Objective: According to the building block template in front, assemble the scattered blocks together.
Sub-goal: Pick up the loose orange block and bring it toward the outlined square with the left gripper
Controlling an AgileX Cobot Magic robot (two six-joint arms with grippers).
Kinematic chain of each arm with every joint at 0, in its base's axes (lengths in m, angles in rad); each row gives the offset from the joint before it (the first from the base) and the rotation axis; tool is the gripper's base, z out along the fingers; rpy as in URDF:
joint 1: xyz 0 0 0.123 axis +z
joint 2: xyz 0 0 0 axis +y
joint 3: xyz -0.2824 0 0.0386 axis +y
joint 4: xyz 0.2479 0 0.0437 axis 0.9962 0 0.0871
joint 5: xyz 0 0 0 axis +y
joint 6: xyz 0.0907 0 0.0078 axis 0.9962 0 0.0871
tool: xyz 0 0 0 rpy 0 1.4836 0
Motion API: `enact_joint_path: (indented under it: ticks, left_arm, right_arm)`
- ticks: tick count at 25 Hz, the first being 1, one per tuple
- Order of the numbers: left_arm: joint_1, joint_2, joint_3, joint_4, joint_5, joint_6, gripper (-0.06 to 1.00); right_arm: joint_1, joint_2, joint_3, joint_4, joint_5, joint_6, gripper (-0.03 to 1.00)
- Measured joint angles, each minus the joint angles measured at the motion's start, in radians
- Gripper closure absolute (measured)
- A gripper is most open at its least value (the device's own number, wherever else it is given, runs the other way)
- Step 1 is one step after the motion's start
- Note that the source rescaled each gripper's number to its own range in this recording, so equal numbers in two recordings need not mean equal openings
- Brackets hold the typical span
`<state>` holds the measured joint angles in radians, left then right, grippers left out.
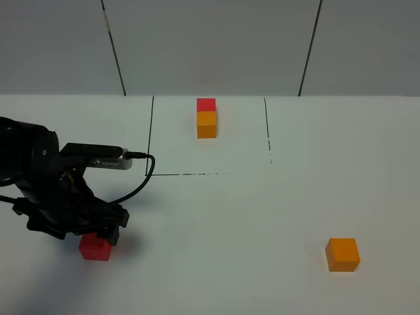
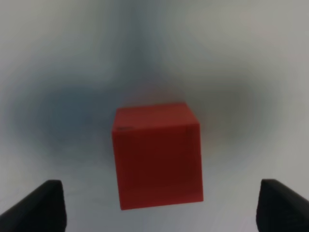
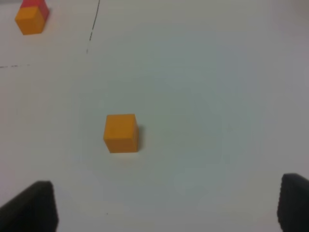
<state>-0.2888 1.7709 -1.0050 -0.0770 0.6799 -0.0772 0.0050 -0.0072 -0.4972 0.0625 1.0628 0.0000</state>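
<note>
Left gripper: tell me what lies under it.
The red cube sits on the white table under the left gripper, between its open jaws. In the high view the arm hides part of it.

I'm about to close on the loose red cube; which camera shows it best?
The left wrist view: the red cube fills mid-frame, just ahead of the open left claw, though slightly blurred. The exterior high view shows it small and partly hidden by the left arm. The right wrist view misses it entirely.
</note>
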Motion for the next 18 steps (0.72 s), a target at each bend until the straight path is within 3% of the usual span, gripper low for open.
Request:
enact_joint_path:
  ticks: [14,18]
  left_arm:
    - [0.0,0.144,-0.003,-0.015,-0.057,-0.021,0.26]
    - [0.0,0.146,-0.003,-0.02,-0.086,-0.021,0.3]
  right_arm:
    - [0.0,0.0,0.0,0.0,0.0,0.0,0.15]
    - [0.0,0.0,0.0,0.0,0.0,0.0,0.15]
